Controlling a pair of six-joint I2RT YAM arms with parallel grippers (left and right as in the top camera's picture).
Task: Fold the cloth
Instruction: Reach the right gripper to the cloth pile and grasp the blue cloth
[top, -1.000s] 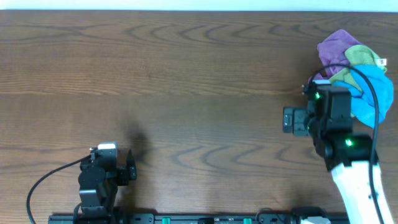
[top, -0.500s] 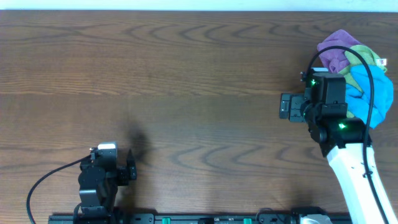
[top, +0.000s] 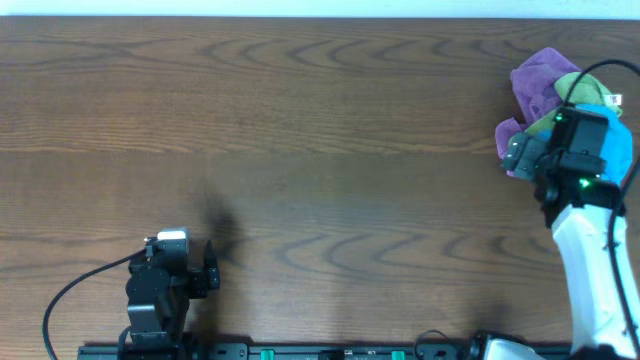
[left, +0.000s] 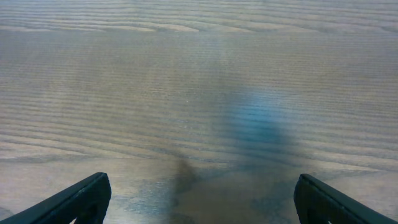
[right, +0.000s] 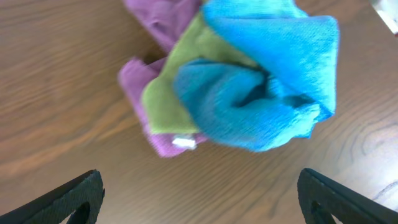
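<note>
status: the cloth (right: 261, 74) was bunched into a lump at the far right of the worktop (top: 300, 120), piled in with a green cloth (right: 168, 93) and a purple cloth (right: 152, 18). blue sat on the right side of the pile, green was tucked against its left side, purple showed past the green. all three looked to be touching

right gripper (right: 200, 196) was wide with nothing in it, sitting above the pile. in its wrist view the blue lump lay straight ahead, a bit right of the centre line and inside the span of the jaws. from overhead the arm covered most of the blue, only a strip showed at the right edge

left gripper (left: 202, 199) was also wide and holding nothing, parked near left over bare wood, well apart from the pile. so the right arm was clearly the nearer one

no clean long axis on the cloth: crumpled, deep crease in the middle, no free corner or edge I could pick out for sure. fold not started

my read: next move would be the right arm taking blue alone and getting it clear to spread flat. main risk was dragging green along, since it sat against the blue's left flank
</note>
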